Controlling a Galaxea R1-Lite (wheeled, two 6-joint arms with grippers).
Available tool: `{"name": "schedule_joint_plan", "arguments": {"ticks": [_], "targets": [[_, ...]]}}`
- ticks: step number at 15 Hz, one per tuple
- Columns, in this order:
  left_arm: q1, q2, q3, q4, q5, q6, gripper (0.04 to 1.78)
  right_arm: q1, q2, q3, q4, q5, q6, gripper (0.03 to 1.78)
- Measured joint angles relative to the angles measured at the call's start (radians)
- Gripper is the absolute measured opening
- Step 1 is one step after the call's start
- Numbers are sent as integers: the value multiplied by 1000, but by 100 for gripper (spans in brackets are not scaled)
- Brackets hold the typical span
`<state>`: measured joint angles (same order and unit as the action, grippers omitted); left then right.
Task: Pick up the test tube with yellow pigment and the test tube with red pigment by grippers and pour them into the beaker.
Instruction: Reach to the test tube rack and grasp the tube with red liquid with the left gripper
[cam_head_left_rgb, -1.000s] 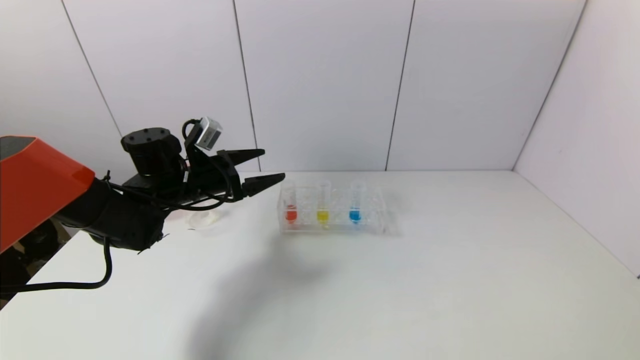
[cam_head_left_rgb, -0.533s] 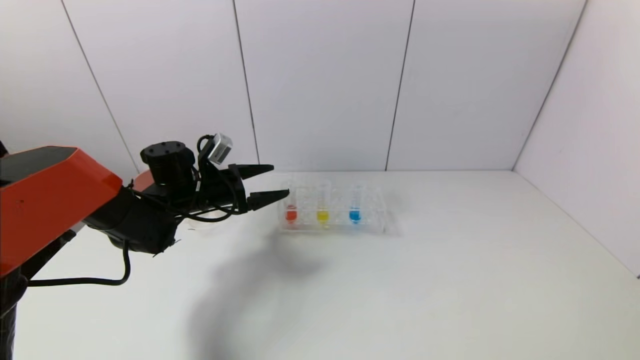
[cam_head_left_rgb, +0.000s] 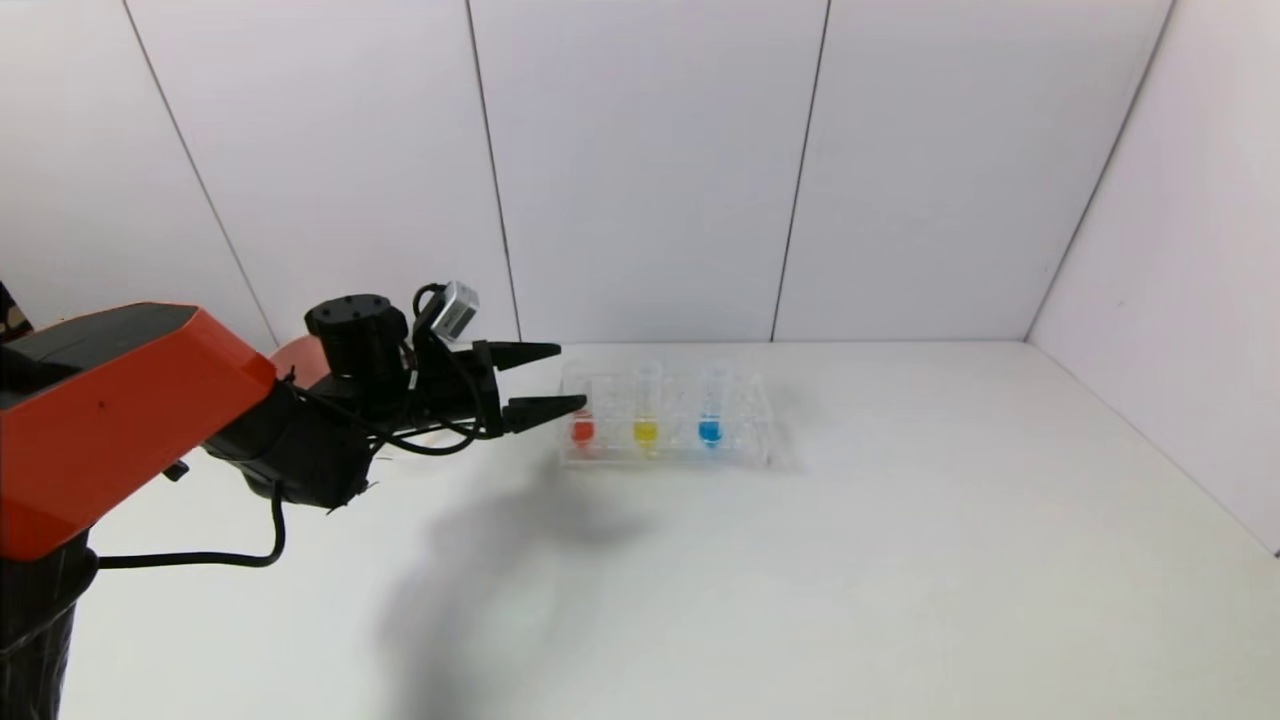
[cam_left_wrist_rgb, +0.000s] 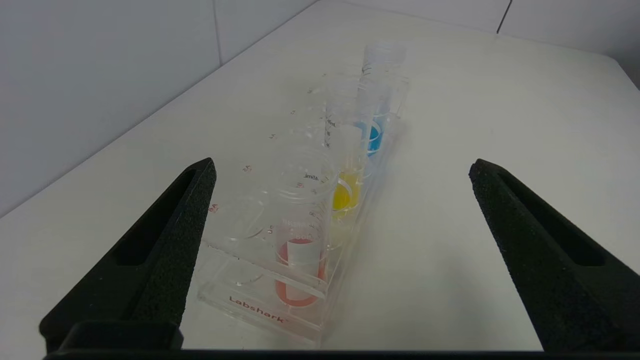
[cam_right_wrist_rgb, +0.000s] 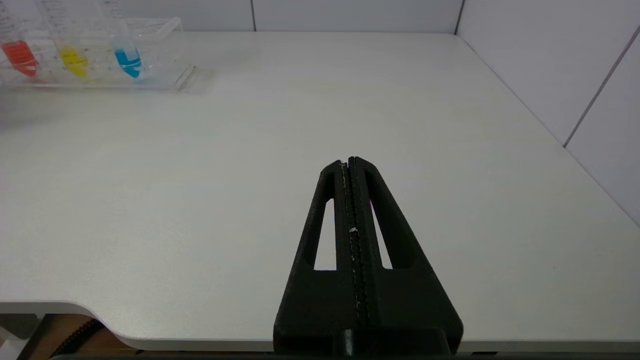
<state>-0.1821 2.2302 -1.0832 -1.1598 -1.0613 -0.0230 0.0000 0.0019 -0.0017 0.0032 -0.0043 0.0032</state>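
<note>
Three tubes' rack stands on white table, white-panelled walls behind.

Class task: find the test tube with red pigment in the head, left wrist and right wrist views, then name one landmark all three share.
Head view: test tube with red pigment, nearest the open left gripper.
Left wrist view: nearest tube.
Right wrist view: picture's far corner.
Shared landmark: clear tube rack.

Left end effector spread wide, above the table; right end effector pressed closed.
</note>
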Motion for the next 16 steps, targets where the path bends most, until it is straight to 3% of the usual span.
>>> {"name": "schedule_joint_plan", "arguments": {"ticks": [16], "targets": [[-40,118,-85,-47,-48,0,177,0,0,0,0,0,0,11]]}}
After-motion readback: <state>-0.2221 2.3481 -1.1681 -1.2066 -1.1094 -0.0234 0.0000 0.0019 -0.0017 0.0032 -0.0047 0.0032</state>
